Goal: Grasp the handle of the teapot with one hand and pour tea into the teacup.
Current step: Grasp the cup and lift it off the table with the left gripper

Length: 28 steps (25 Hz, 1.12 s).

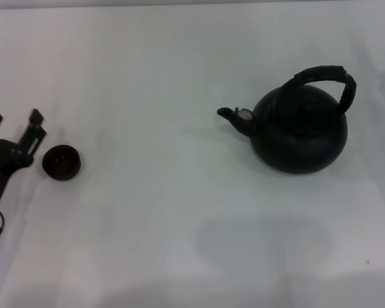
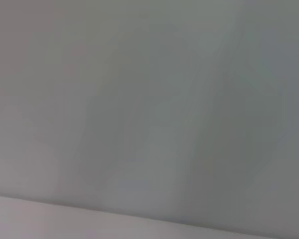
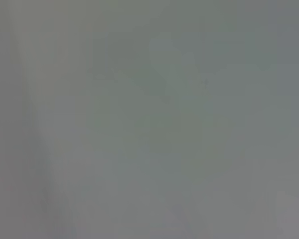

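Note:
The teapot (image 1: 300, 130) is a large round black pot standing upright at the right of the white table, its short spout (image 1: 234, 117) pointing left. Its thick black handle (image 1: 327, 78) arches over the top. The teacup (image 1: 61, 162) is a tiny dark bowl at the far left. My left gripper (image 1: 14, 120) is open and empty at the left edge, just left of the teacup and not touching it. My right gripper is out of view. Both wrist views show only blank pale surface.
The white table (image 1: 154, 224) spreads between the teacup and the teapot. A faint shadow (image 1: 263, 240) lies on it in front of the teapot.

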Available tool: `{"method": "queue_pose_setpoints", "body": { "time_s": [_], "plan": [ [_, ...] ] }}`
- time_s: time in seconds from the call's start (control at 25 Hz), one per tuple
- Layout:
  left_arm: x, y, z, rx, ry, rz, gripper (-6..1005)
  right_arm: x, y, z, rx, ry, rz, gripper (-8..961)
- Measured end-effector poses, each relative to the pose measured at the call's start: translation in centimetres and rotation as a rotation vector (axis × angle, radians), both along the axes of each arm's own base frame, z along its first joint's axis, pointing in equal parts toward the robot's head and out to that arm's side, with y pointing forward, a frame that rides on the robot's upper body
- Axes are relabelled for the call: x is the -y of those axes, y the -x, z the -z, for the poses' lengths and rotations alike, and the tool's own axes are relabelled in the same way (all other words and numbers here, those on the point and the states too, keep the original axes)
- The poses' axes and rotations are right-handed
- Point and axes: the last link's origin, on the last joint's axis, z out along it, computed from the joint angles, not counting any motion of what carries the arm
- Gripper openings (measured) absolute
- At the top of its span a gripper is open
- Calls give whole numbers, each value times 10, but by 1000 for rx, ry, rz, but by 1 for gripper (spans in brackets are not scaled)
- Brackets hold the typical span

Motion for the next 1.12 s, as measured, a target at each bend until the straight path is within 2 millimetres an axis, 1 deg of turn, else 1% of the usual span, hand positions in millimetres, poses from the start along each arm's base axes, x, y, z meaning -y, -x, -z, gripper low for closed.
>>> {"method": "queue_pose_setpoints", "body": {
  "time_s": [0.16,0.44,0.8,1.12],
  "plan": [
    [7,-5,8,-15,54,47,818,-1,1,0,0,0,-2,844],
    [10,-10,17,-45,128,97,818,0,0,1,0,3,0,844],
    [14,-7,20,-56,149,90,818,-4,3,-2,2,-6,-15,844],
    [18,-6,22,-56,163,84,819,-12,7,-1,4,1,-18,844]
  ]
}}
